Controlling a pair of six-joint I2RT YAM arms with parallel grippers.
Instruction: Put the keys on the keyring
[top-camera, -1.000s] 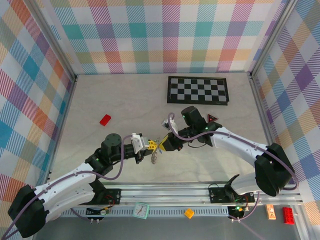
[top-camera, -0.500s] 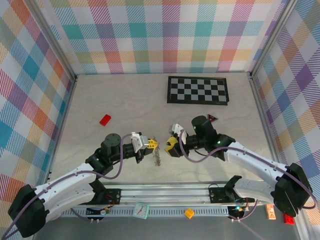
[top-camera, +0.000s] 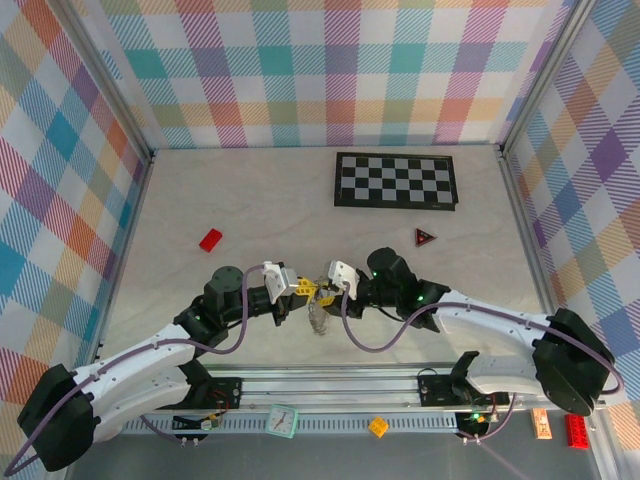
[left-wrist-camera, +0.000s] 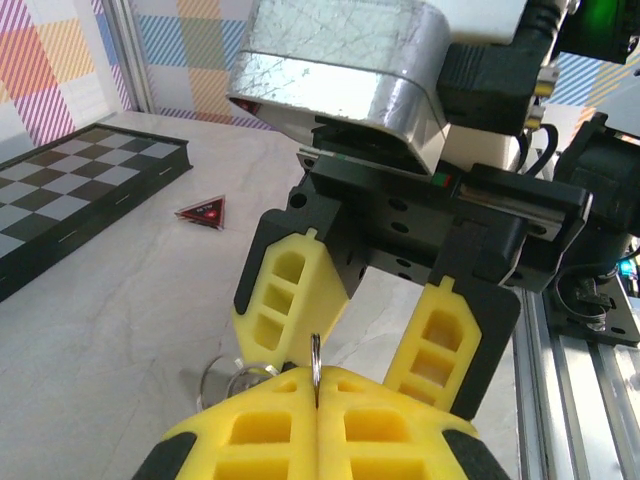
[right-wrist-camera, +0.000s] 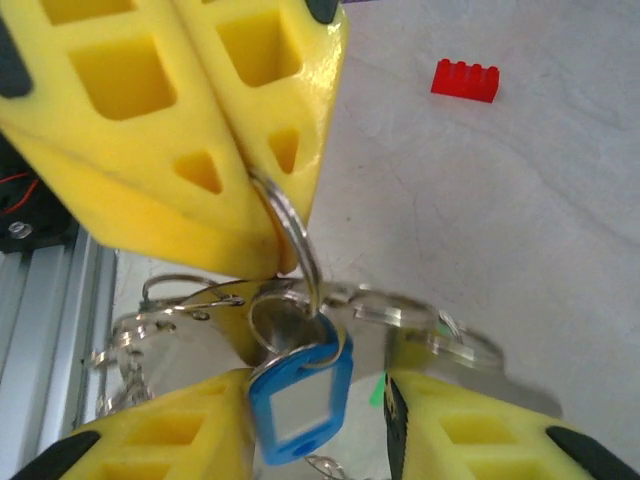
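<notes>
1. Pale marbled tabletop (top-camera: 250, 200) lies under the keyring (top-camera: 318, 318), which hangs low in the middle of the top view. Its long axis runs from the two meeting grippers toward the bottom edge of the frame. Whether its lower end touches the surface I cannot tell.
2. From the right wrist, its uppermost ring curves from upper left down to centre. Looser silvery rings and chain spread left and right across the lower half.
3. At bottom centre of that view the blue key (right-wrist-camera: 300, 405) hangs off the ring. Its long axis is near upright in the frame, looped end up, and the pale centre faces the camera.
4. Just right of it is a sliver of the green key (right-wrist-camera: 377, 390), too blurred to tell which way it points.
5. The left gripper (top-camera: 298, 290) is clamped tight on the top of the keyring. From the left wrist the ring shows as a thin upright line pinched between the yellow tips.
6. The right gripper (left-wrist-camera: 352, 355) faces it from the right with jaws parted and nothing gripped, its fingers on either side of the blue key.
7. Farther out, a red triangle (top-camera: 426, 237) sits right of centre, a chequered board (top-camera: 396, 180) lies by the far wall, and a red block (top-camera: 210, 239) is at left. All three are well apart from the keyring.
8. Pastel plaid walls (top-camera: 300, 70) enclose three sides, and a metal rail (top-camera: 350, 385) runs along the bottom.
</notes>
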